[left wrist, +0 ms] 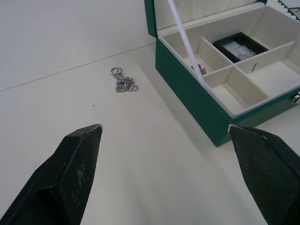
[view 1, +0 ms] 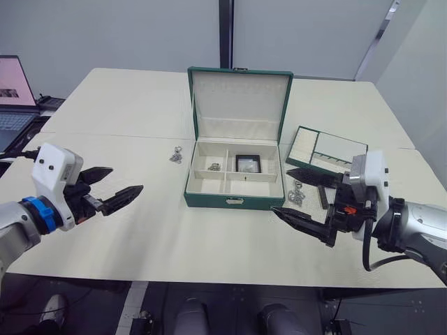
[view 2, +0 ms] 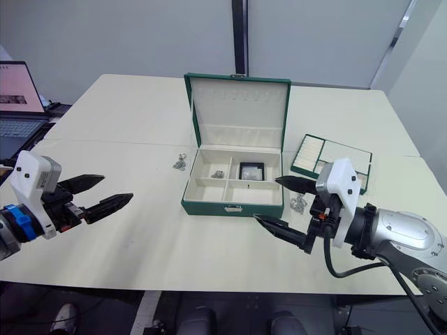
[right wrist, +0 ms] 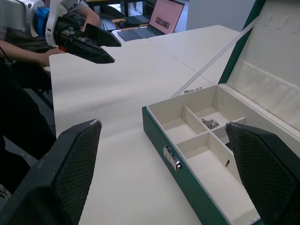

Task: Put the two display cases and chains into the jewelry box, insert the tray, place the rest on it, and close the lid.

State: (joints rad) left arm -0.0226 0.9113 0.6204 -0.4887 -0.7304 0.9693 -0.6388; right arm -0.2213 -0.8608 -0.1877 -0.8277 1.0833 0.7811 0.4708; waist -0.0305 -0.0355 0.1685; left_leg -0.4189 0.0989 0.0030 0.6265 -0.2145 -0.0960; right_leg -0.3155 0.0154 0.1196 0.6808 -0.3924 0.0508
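Both grippers hang low over the near part of the white table point(view 1: 140, 230). On the left, the left gripper point(view 1: 115, 185) has its two black fingers spread wide with nothing between them, well apart from the box. On the right, the right gripper point(view 1: 302, 195) is also wide open and empty, its upper finger near the box's right front corner and its lower finger out over bare table in front.

Between them, mid-table, stands the jewelry box point(view 1: 234, 199), dark green with a cream lining and a small silver clasp on its front wall. Its lid point(view 1: 239, 98) stands upright at the back, cream inside, with a thin white strap running from it down to the box. Cream dividers split the inside into compartments. One display case point(view 1: 247, 163), black-framed with a pale window, lies flat in the rear right compartment. A small bunch of chain point(view 1: 214, 166) sits in the rear left compartment.

Another chain point(view 1: 176, 155) lies on the table just left of the box. A third bunch point(view 1: 296, 193) lies on the table by the box's right side, close under the right gripper's fingers. The tray point(view 1: 325, 150) rests on the table to the right of the box, behind the right gripper, tilted askew to the box. A laptop point(view 1: 14, 94) sits open at the far left.
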